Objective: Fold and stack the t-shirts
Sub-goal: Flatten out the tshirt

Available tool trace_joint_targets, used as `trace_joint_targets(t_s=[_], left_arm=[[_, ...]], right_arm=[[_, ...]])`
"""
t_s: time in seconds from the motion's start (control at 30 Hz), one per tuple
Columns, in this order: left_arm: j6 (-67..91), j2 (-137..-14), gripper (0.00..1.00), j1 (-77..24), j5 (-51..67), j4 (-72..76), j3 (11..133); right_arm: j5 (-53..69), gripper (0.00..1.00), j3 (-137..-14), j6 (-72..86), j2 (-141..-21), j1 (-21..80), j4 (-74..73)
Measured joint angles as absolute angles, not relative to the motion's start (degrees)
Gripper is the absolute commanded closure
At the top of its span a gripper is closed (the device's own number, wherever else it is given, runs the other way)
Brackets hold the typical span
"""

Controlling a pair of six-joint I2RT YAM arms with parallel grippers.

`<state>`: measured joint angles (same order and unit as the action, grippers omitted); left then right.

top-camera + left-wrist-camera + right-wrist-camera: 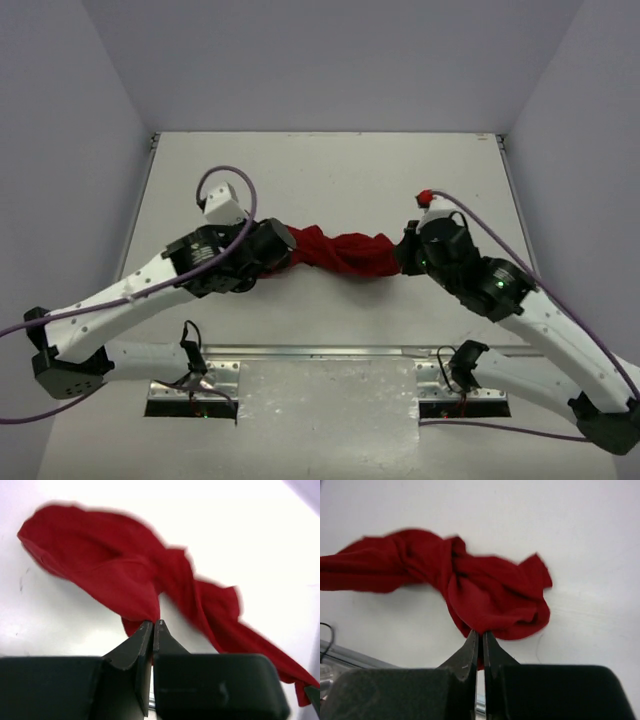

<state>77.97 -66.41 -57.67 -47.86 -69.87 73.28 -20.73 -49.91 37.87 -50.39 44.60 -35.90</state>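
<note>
Top external: shows t-shirt [340, 252] bunched into a twisted rope at mid surface [330, 170], long axis running left-right. Strung between left end effector [283, 247] at its left end and right end effector [405, 255] at its right end, each arm right at its own end, neither nearer. Cannot tell from here whether lifted or lying on the surface.

Left wrist: shows left end effector [152, 625] pressed together, pinching a fold of t-shirt [115, 570] at the very tips. Trails off ahead and toward the lower right corner of this view, edges blurred.

Right wrist: shows right end effector [480, 634] likewise clamped on a fold of t-shirt [490, 595]. Bulk bunched straight ahead of the tips, with a long tail running off the left edge.

Looks like the spreading step: not flat, no fold made yet. Next move probably hinges on pulling apart along that left-right axis. Cannot tell which parts of the shirt are pinched, so may stay roped rather than open.
</note>
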Motion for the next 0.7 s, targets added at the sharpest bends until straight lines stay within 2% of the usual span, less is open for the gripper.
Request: trace_joint_targets(t_s=[0.13, 0.33, 0.4, 0.5, 0.57, 0.7], left_arm=[[68.4, -66.1, 1.0, -57.6, -51.9, -72.8, 94.9], [50.2, -73.3, 1.0, -57.5, -57.5, -70.6, 127.9], [41.8, -72.6, 1.0, -57.4, -59.1, -64.4, 129.1], [28.3, -66.7, 1.0, -57.3, -63.5, -50.8, 119.7], [23.2, -63.6, 1.0, -57.3, -66.2, -47.1, 115.2], [21.7, -61.3, 1.0, -57.3, -67.9, -46.2, 114.8]], right_arm=[[-25.5, 0.99, -70.9, 33.4, -47.5, 44.7, -44.7], [-35.2, 0.99, -102.6, 26.2, -52.2, 44.7, -56.5], [-38.8, 0.99, -111.5, 23.5, -54.9, 44.7, -60.3], [-44.3, 0.99, -119.3, 19.8, -57.8, 44.7, -62.7], [-47.9, 0.99, -117.6, 18.3, -57.7, 44.7, -63.2], [-50.9, 0.99, -106.4, 18.9, -58.0, 44.7, -64.9]])
